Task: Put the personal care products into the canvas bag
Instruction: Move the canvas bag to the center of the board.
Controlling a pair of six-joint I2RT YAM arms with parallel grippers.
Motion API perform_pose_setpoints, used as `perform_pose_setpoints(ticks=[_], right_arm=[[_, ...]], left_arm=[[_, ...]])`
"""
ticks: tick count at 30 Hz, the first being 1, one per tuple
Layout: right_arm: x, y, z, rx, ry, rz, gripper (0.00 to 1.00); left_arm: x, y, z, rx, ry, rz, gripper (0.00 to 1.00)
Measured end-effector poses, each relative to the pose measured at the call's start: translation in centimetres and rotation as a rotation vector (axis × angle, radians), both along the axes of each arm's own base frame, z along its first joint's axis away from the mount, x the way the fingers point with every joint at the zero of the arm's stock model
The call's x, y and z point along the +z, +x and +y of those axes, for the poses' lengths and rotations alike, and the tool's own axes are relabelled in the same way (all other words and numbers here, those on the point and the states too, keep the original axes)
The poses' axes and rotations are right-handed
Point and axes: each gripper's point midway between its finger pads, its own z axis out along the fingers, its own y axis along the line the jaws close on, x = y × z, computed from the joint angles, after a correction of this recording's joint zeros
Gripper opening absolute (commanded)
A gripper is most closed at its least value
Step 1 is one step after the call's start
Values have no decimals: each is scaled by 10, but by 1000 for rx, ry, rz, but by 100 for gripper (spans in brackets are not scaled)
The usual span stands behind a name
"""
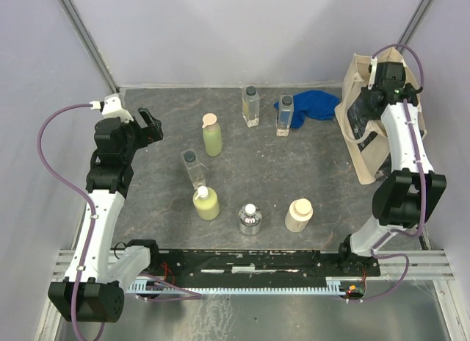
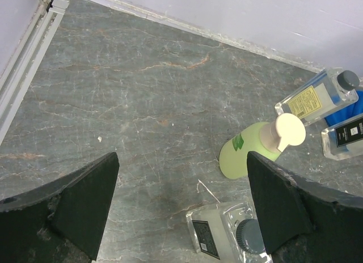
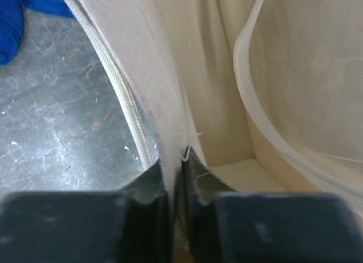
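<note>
While the right gripper (image 3: 173, 161) is clamped tight on a wall of the canvas bag (image 1: 365, 164) at the far right, the seven bottles and jars (image 1: 250, 220) stand on the table (image 1: 308, 164), well apart from it. The left gripper (image 2: 181, 166) gapes wide and empty, and it's the nearer arm. An upright clear black-capped bottle (image 2: 227, 234) sits just below it, toward its right finger.

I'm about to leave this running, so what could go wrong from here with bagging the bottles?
The right gripper is shut on only the thin edge of the bag; the cloth may slip out and the mouth sag shut. The left gripper is open near a clear bottle standing not far from a green bottle; a finger could tip the neighbour.
</note>
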Motion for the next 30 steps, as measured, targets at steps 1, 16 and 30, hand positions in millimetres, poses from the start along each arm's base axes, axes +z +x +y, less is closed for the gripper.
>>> perform_pose_setpoints(ticks=[1, 16, 30], right_arm=[[-3, -4, 1, -5, 5, 7, 1], [19, -124, 69, 80, 204, 5, 0], [-14, -193, 152, 318, 291, 116, 12]], left_arm=[[0, 0, 0, 1, 0, 0, 100], [3, -2, -4, -21, -6, -10, 100], [-8, 3, -21, -116, -35, 25, 100]])
